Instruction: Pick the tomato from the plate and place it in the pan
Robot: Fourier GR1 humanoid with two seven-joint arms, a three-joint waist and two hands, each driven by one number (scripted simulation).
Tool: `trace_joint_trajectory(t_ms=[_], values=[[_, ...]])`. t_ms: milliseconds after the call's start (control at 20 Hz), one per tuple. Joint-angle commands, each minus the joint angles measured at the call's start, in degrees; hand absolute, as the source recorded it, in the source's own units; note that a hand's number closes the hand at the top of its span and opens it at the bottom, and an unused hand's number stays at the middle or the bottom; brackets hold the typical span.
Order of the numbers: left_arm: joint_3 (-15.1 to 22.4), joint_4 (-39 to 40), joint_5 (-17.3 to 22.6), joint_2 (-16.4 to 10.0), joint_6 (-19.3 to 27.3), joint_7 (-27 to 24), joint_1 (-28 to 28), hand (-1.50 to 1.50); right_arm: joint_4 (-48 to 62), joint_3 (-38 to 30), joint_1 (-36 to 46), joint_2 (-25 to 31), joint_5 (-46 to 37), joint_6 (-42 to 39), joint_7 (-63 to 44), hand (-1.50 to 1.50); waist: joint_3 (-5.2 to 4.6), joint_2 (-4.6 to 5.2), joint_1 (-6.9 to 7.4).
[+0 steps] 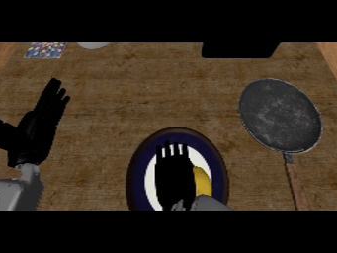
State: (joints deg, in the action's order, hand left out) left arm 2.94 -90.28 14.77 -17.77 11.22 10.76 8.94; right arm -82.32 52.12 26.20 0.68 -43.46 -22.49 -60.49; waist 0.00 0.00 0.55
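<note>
A brown, woven-textured kitchen counter (142, 89) fills the head view, with lighter wooden strips along its left and right edges. Toward the right edge lies a dark grey round pan (280, 114), nothing in it, its handle (293, 180) running back toward the near edge. At the middle of the near edge sits a plate (138, 168) with a dark blue rim and a white centre, apart from the pan.

By the left edge the robot's left hand (39, 123) rests open above the counter, fingers straight and pointing toward the far edge, holding nothing. The right hand (172, 173) is over the white centre of the plate, fingers straight and slightly spread, also pointing toward the far edge and holding nothing.

A black, flat-looking object (240, 49) sits at the far edge, right of centre, cut off by the view. The tomato (200, 180), which shows yellow here, lies on the right half of the plate just beside the right hand. Its lower part is hidden by the grey forearm, and whether the hand touches it cannot be told. A multicoloured patterned item (45, 49) lies in the far left corner, and a pale grey rounded thing (93, 45) lies just to its right at the far edge.
</note>
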Motion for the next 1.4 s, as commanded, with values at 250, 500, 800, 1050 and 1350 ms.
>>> trace_joint_trajectory(t_ms=[250, 500, 800, 1050, 1350], values=[[-1.61, -0.42, -1.77, 0.4, -0.62, 3.08, 2.35, 0.0, 11.3, 0.93, 2.19, -0.66, 1.49, 10.22, 0.73, -1.5, 0.02, 0.06, -0.02], [-1.76, -2.9, -2.43, 1.84, -2.01, 2.51, -1.38, 0.0, 13.89, 5.54, 3.68, -0.67, 4.07, 14.06, 5.68, 1.5, 0.02, 0.0, 0.23], [-3.91, 4.46, -3.42, 3.11, -3.25, 0.99, 4.61, 0.0, 20.89, 2.93, 5.37, -0.67, 1.84, 17.61, 12.94, 1.5, 0.01, 0.1, -0.15], [-2.23, -0.94, -5.13, 4.85, -1.54, 4.69, 3.74, 0.0, 12.45, 8.12, 5.75, -0.66, 5.55, 19.36, 4.04, 1.5, 0.02, 0.01, 0.08], [-3.42, 2.63, -6.07, 5.2, -2.74, 1.12, 2.73, 0.0, 12.19, -1.24, 5.18, -0.66, -1.03, 21.15, 5.06, 1.5, 0.0, 0.02, -0.58]])
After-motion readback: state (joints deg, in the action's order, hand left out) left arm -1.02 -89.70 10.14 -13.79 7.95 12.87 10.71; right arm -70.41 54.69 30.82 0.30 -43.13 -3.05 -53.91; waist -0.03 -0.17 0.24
